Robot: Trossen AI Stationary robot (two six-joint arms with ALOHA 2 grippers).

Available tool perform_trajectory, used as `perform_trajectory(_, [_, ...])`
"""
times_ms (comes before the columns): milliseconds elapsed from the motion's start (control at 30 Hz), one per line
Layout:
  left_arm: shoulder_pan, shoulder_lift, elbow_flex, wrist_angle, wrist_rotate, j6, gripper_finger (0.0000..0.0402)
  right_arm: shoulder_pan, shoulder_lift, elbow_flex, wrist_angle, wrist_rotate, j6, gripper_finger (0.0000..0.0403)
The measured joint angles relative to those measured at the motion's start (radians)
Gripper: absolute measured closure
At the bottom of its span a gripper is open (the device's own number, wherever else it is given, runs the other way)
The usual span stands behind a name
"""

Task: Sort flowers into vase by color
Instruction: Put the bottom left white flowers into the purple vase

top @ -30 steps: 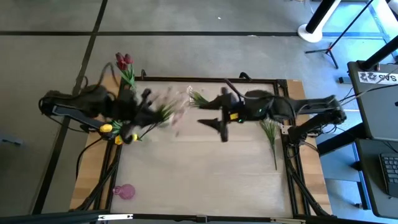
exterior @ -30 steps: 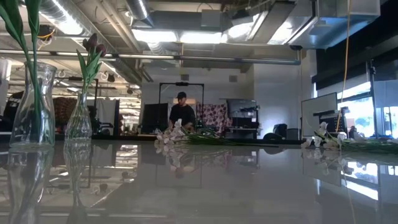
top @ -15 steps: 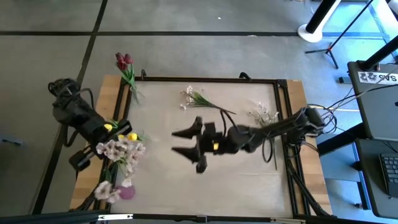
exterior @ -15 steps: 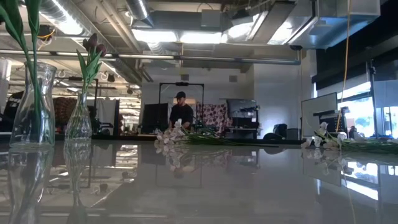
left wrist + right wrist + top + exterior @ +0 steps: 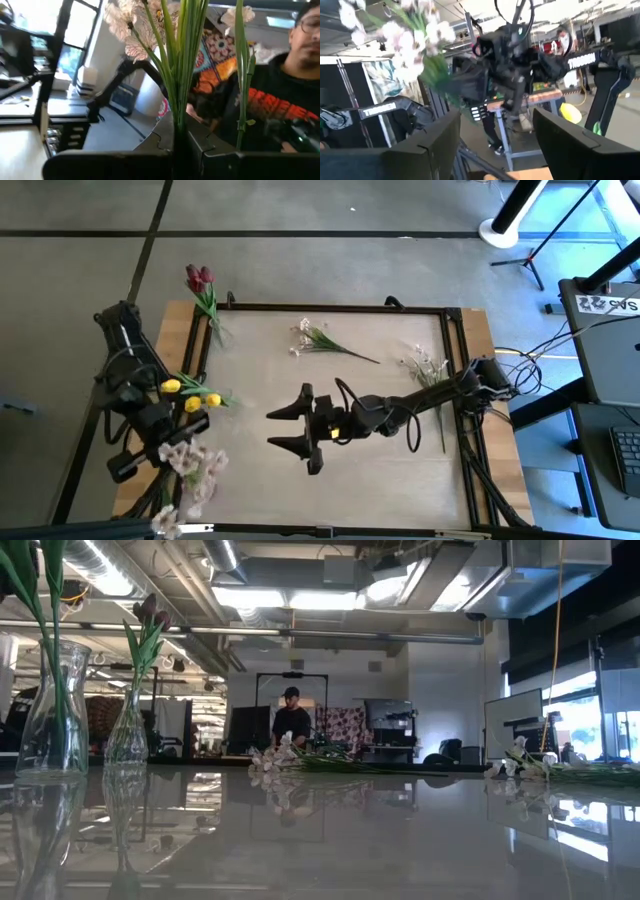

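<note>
My left tool is hanging off the counter's left front corner, clamped on a white blossom spray; in the left wrist view its green stalks are running up from between the shut fingers. My right tool is hovering over mid-counter with its fingers spread apart, holding nothing. Yellow tulips and dark red tulips are standing at the left edge. A second white spray is lying at the back, a third near the right edge.
</note>
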Motion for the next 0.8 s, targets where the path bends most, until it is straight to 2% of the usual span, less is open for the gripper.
perform_trajectory(167, [-0.07, -0.001, -0.03, 0.085, -0.055, 0.089, 0.0396, -0.008, 0.0, 0.0, 0.011, 0.0, -0.029, 0.0155])
perform_trajectory(300, [-0.103, 0.0, -0.083, 0.174, -0.125, 0.176, 0.0396, -0.016, 0.0, 0.0, 0.103, -0.004, 0.006, 0.0155])
perform_trajectory(433, [-0.093, 0.001, -0.144, 0.291, -0.326, 0.229, 0.0396, -0.015, 0.0, 0.0, 0.13, -0.028, 0.023, 0.0155])
perform_trajectory(567, [-0.028, 0.024, -0.156, 0.307, -0.523, 0.252, 0.0396, -0.013, 0.0, 0.0, 0.096, -0.03, 0.0, 0.0155])
perform_trajectory(800, [0.141, 0.094, -0.156, 0.306, -0.675, 0.224, 0.0396, -0.023, 0.0, 0.0, 0.047, -0.033, -0.085, 0.0155])
